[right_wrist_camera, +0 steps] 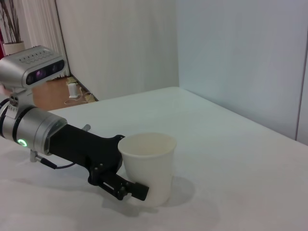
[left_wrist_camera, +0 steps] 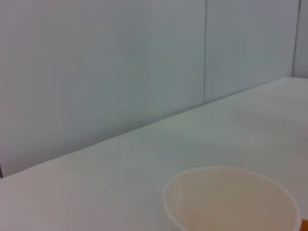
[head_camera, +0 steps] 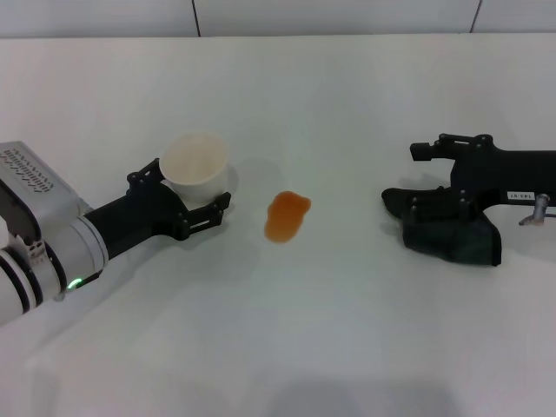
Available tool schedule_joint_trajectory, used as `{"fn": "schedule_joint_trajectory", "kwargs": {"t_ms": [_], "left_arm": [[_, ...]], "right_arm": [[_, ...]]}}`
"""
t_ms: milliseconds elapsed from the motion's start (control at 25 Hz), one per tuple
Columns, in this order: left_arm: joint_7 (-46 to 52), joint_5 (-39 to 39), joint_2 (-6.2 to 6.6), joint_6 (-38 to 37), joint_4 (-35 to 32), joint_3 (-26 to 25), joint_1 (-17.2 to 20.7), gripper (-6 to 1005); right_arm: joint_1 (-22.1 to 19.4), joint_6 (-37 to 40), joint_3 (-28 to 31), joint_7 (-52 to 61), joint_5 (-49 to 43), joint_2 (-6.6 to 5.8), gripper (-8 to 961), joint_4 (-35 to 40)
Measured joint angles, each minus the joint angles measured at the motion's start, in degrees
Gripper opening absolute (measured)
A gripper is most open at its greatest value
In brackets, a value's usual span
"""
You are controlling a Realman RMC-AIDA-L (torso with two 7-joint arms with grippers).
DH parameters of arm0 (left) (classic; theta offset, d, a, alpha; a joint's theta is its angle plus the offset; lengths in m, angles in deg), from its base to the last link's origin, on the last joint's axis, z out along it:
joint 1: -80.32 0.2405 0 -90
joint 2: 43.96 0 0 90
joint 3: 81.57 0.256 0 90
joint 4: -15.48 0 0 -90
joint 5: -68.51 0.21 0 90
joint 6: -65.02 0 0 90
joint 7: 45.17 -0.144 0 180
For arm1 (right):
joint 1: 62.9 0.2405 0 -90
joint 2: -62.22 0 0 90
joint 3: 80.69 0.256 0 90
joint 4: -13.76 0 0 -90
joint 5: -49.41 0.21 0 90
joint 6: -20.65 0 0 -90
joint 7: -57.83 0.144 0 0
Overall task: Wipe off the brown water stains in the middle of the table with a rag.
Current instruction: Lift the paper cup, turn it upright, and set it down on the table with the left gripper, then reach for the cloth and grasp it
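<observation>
Resting over the rag [head_camera: 452, 233] at the table's [head_camera: 347, 347] right, the right gripper [head_camera: 417, 178] stood open. The brown water stains [head_camera: 287, 215] lay mid-table; gripping the cloth's bulk would wipe best. The left gripper [head_camera: 187, 195] clasped 1 white paper cup [head_camera: 196, 168].

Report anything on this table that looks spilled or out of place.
One spill: an orange-brown puddle, the brown water stains, lies on the white table between the upright paper cup in the left gripper and the dark rag under the right gripper. Nothing else looks odd.
</observation>
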Motion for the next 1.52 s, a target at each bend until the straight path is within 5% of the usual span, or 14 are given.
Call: {"fn": "schedule_joint_trajectory", "kwargs": {"t_ms": [240, 1040, 1520], "left_arm": [[0.20, 0.41, 0.00, -0.04, 0.20, 0.00, 0.15, 892], [2.18, 1.42, 0.02, -3.53, 2.03, 0.01, 2.40, 892], [17.24, 7.44, -0.05, -16.38, 14.41, 0.01, 2.36, 892]], "right_arm": [[0.05, -0.01, 0.07, 0.00, 0.00, 0.00, 854, 0.04], [-0.17, 0.01, 0.23, 0.00, -0.09, -0.09, 854, -0.14], [-0.08, -0.01, 0.31, 0.00, -0.06, -0.09, 854, -0.14]]}}
